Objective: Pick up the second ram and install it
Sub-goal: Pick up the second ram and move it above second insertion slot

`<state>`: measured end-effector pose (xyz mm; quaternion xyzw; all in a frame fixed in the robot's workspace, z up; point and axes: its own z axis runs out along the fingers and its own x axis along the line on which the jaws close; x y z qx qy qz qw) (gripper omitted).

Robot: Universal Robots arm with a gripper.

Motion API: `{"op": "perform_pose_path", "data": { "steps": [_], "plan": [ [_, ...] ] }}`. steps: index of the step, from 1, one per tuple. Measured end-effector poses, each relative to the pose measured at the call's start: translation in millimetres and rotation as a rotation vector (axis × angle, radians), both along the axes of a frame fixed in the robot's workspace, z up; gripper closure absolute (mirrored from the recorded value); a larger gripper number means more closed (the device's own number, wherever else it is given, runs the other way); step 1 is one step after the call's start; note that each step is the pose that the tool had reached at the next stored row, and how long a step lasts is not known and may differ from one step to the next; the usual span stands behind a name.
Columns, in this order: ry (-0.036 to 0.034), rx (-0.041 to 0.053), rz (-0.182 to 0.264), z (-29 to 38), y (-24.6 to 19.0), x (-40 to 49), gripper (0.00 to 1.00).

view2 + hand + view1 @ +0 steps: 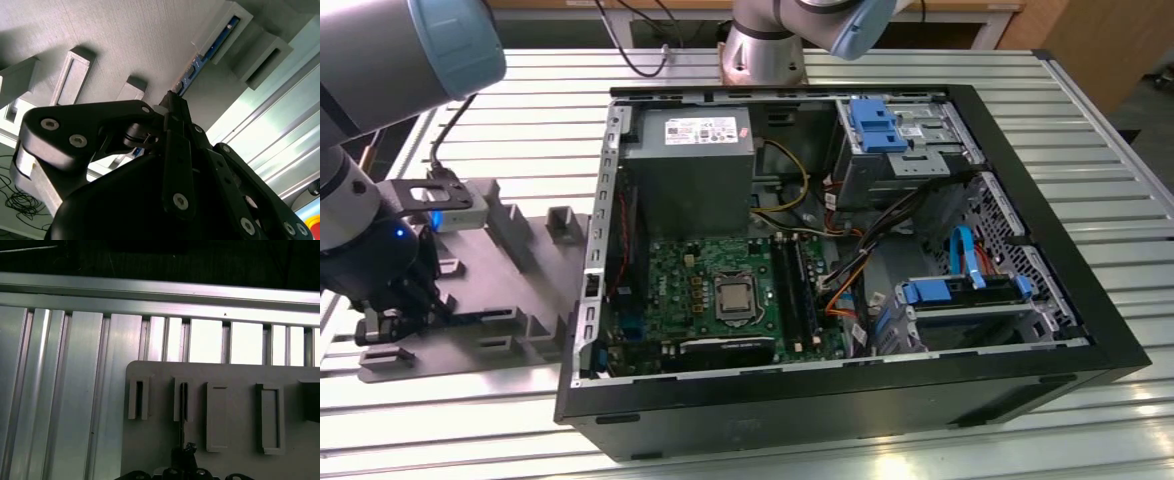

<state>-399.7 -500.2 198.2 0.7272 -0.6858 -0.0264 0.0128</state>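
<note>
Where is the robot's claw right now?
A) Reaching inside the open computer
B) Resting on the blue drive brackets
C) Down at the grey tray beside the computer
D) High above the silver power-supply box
C: in the exterior view the gripper is low over the grey tray, which lies outside the open computer case, on the exterior view's left.

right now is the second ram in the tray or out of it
In the tray: the second ram stands on edge in the slotted blocks of the grey tray, with the gripper at one end.
</note>
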Motion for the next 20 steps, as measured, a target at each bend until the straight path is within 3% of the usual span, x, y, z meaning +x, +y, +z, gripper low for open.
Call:
{"op": "perform_pose_path", "data": {
  "steps": [9, 15, 20],
  "plan": [
    [0.0, 0.0, -0.01, 0.1, 0.0, 0.0, 0.88],
    [0.0001, -0.0002, -0.01, 5.0, 0.0, 0.0, 0.88],
    [0.0, 0.0, -0.012, 5.0, 0.0, 0.0, 0.88]
  ]
}}
